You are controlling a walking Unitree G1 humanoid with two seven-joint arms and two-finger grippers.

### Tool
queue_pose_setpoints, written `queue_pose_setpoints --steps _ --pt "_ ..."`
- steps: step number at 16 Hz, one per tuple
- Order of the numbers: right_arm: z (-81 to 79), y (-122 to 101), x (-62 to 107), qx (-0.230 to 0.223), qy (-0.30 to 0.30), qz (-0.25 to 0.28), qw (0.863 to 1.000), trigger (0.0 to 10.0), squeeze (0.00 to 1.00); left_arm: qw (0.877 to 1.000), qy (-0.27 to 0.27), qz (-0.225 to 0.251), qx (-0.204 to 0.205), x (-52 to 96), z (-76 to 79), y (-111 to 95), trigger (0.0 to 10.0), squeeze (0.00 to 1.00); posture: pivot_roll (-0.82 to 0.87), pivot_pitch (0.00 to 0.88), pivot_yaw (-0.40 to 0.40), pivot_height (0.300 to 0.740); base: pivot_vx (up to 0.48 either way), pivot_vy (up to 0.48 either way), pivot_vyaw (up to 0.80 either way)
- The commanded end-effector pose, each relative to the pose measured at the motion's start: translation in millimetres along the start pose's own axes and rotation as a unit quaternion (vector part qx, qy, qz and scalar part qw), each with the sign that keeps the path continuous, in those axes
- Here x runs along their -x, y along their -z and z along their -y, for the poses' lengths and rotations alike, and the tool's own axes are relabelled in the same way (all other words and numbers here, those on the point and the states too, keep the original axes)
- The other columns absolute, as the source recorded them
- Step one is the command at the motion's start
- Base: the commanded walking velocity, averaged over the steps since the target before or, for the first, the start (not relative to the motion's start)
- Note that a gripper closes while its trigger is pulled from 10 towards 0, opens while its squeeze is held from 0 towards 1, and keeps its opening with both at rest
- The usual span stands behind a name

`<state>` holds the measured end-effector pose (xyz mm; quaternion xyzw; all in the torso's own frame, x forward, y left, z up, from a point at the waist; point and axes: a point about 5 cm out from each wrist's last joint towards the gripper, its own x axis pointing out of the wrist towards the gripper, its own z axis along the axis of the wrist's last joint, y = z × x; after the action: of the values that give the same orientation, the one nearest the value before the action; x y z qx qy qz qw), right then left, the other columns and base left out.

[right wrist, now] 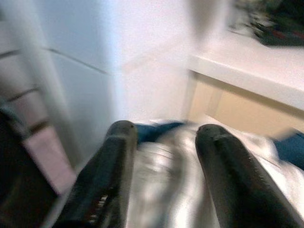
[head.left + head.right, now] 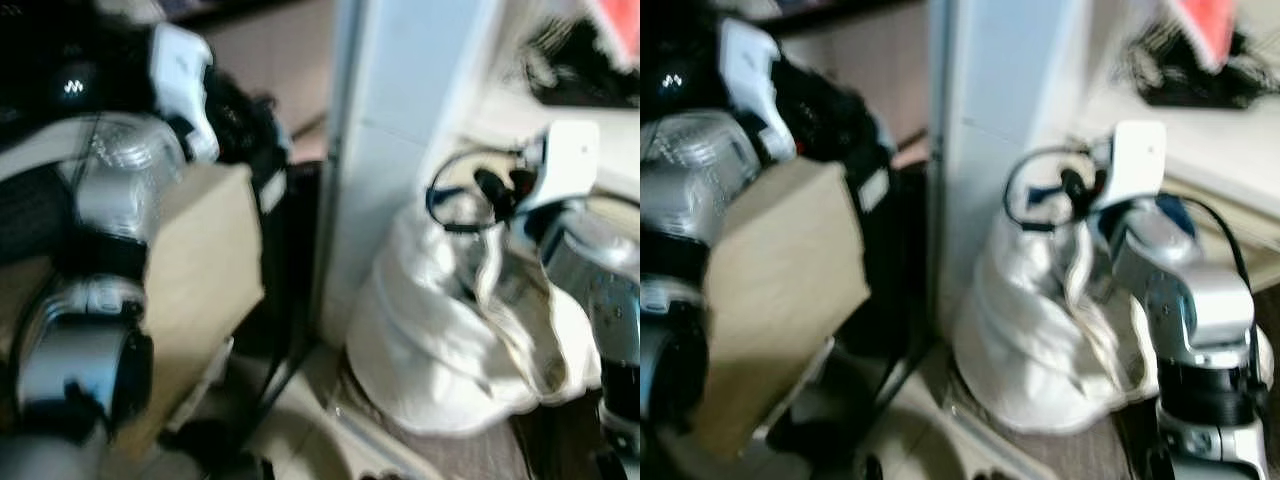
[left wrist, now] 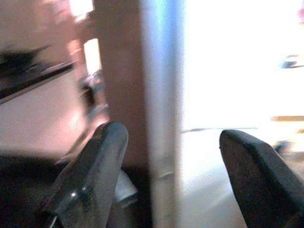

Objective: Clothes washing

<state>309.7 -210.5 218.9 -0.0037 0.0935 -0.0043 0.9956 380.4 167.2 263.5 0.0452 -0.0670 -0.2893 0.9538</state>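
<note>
A bulky white cloth bag with a bit of blue in its folds stands at the right, beside a tall pale panel (image 2: 400, 120). My right gripper (image 1: 166, 130) is at the top of it, fingers open; its white wrist camera (image 2: 568, 160) sticks out above. My left gripper (image 3: 171, 133) is raised at the upper left, open and holding nothing, facing the panel's edge. All views are blurred.
A tan box-like slab (image 2: 200, 290) stands close before my left arm (image 2: 110, 190). A white shelf (image 2: 1200, 140) at the upper right carries dark clutter (image 2: 1200, 70) and something red (image 2: 1205, 30). Pale shapes lie on the floor (image 2: 300, 430) below.
</note>
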Motion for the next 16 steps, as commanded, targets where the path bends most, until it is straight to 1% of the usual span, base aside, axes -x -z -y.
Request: queue_pose_setpoints --steps 1,2,3,4,5,6,7,8,9,10,11,12,14,15,16 --pt "25.6 1 3.9 -0.01 0.082 -0.013 0.997 10.0 1.0 0.994 0.096 0.046 -0.025 3.6 36.6 -14 10.0 0.0 -0.08 0.042 -0.018 0.74 0.0 0.0 0.0" --pt "32.7 3 5.3 -0.008 0.106 -0.019 0.994 10.0 1.0 0.991 0.12 0.045 -0.025 5.9 46.0 -11 10.0 0.0 -0.08 0.045 -0.016 0.74 0.0 0.0 0.0" --pt "42.6 8 7.4 -0.008 0.133 -0.033 0.991 10.0 1.0 0.986 0.162 0.045 -0.019 11.0 63.1 -7 10.0 0.0 -0.08 0.047 -0.012 0.74 0.0 0.0 0.0" --pt "46.7 13 7.8 -0.027 0.132 -0.048 0.99 10.0 1.0 0.978 0.204 0.035 -0.001 18.6 78.7 -1 10.0 0.0 -0.08 0.049 -0.01 0.74 0.0 0.0 0.0" --pt "46.6 15 7.3 -0.039 0.123 -0.054 0.99 10.0 1.0 0.975 0.221 0.029 0.006 22.2 84.8 1 10.0 0.0 -0.08 0.049 -0.01 0.74 0.0 0.0 0.0" --pt "42.2 21 6.4 -0.071 0.072 -0.068 0.993 10.0 1.0 0.962 0.273 0.009 0.012 31.7 103.1 8 10.0 0.0 -0.09 0.05 -0.007 0.74 0.0 0.0 0.0" --pt "41.7 24 6.2 -0.094 0.059 -0.073 0.991 10.0 1.0 0.956 0.293 0.0 0.021 35.4 110.2 10 10.0 0.0 -0.09 0.05 -0.008 0.74 0.0 0.0 0.0" --pt "44.0 29 5.9 -0.11 0.058 -0.085 0.989 10.0 0.0 0.95 0.311 -0.007 0.022 40.8 118.4 12 10.0 0.0 -0.09 0.05 -0.01 0.74 0.0 0.0 0.0" --pt "47.0 35 5.3 -0.124 0.06 -0.097 0.986 10.0 0.0 0.945 0.326 -0.017 0.025 45.3 125.2 15 10.0 0.0 -0.09 0.052 -0.011 0.74 0.0 0.0 0.0" --pt "50.6 48 3.6 -0.143 0.054 -0.126 0.98 10.0 0.0 0.941 0.334 -0.034 0.032 48.3 133.1 21 10.0 0.0 -0.08 0.051 -0.012 0.74 0.0 0.0 0.0" --pt "52.1 53 3.3 -0.137 0.057 -0.137 0.979 10.0 0.0 0.942 0.333 -0.036 0.031 48.9 135.2 23 10.0 0.0 -0.08 0.051 -0.012 0.74 0.0 0.0 0.0" --pt "53.8 60 2.2 -0.139 0.052 -0.151 0.977 10.0 0.0 0.945 0.324 -0.038 0.03 50.0 139.0 24 10.0 0.0 -0.08 0.052 -0.012 0.74 0.0 0.0 0.0" --pt "52.0 68 0.3 -0.172 0.026 -0.154 0.973 10.0 0.0 0.95 0.307 -0.037 0.038 49.3 142.5 24 10.0 0.0 -0.08 0.051 -0.014 0.74 0.0 0.0 0.0" --pt "51.9 69 0.0 -0.178 0.023 -0.155 0.972 10.0 0.0 0.951 0.305 -0.038 0.038 49.4 143.0 24 10.0 0.0 -0.08 0.051 -0.014 0.74 0.0 0.0 0.0" --pt "53.9 72 -0.4 -0.18 0.025 -0.156 0.971 0.0 0.0 0.953 0.299 -0.04 0.04 49.5 143.9 24 10.0 0.0 -0.08 0.05 -0.016 0.74 0.0 0.0 0.0"
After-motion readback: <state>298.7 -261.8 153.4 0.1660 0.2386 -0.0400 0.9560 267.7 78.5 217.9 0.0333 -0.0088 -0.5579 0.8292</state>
